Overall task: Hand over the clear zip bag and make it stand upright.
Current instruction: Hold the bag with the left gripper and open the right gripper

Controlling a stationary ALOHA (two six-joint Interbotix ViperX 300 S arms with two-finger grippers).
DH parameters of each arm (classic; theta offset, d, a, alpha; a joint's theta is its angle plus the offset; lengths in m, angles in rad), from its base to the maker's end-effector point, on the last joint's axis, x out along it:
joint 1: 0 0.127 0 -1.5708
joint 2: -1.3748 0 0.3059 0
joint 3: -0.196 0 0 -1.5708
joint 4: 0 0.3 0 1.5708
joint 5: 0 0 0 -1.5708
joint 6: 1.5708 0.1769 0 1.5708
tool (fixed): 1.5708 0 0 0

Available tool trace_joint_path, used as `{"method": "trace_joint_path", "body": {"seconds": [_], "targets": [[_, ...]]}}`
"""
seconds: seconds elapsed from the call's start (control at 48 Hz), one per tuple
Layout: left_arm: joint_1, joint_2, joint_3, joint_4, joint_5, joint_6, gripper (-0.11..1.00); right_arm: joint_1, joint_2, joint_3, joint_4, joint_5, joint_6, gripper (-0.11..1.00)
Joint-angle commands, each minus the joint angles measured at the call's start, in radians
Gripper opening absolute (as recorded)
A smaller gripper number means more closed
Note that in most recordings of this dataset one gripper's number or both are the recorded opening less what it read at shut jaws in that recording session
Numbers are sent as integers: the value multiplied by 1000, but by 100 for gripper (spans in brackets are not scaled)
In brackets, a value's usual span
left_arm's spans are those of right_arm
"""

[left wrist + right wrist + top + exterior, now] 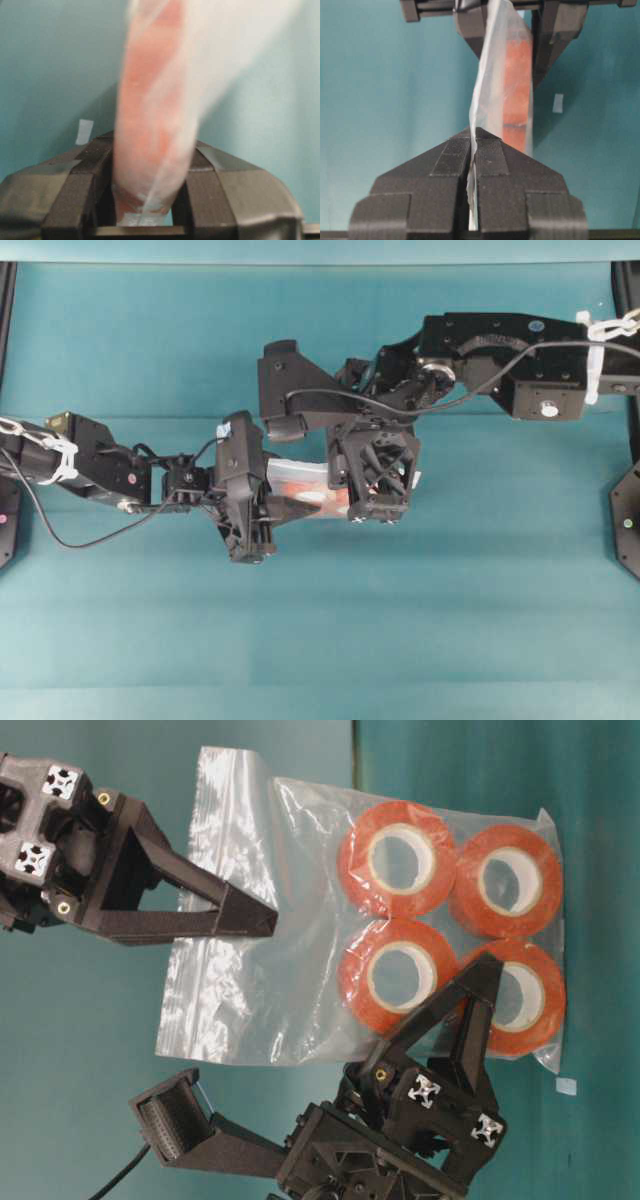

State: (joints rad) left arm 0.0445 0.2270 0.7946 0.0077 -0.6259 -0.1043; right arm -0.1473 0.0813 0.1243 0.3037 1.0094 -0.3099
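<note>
The clear zip bag [290, 980] hangs in the air between both grippers, and several orange white-cored tape rolls [398, 860] sit at one end of it. My right gripper [473, 134] is shut on the thin empty plastic near the zip end; it also shows in the table-level view [268, 920]. My left gripper [150, 155] has its jaws on either side of the roll end and presses the bag [155, 100]. One of its fingers [470, 1005] lies across a roll. From overhead the bag [300, 480] shows only as a strip between the left gripper [268, 505] and the right gripper [372, 502].
Teal table [450, 620] lies under both arms. A small pale tape mark [558, 103] is stuck on it near the bag's roll end. The left gripper also shows at the top of the right wrist view [507, 55].
</note>
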Motion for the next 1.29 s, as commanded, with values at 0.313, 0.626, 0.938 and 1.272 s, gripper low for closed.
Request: {"method": "trace_joint_path", "body": {"seconds": [0.313,0.626,0.938,1.272], "targets": [[-5,-9,-5,2,-8,9,26,6,-15,-2,3,-5,6,0],[-5,-9,-5,2,-8,32,26,6,-17,-2,3,-15,58,0],[-5,-9,-5,2,6,32,26,6,-21,-3,3,-14,89,1],[-6,-9,-3,2,6,34,26,3,-44,-2,2,-11,120,75]]}}
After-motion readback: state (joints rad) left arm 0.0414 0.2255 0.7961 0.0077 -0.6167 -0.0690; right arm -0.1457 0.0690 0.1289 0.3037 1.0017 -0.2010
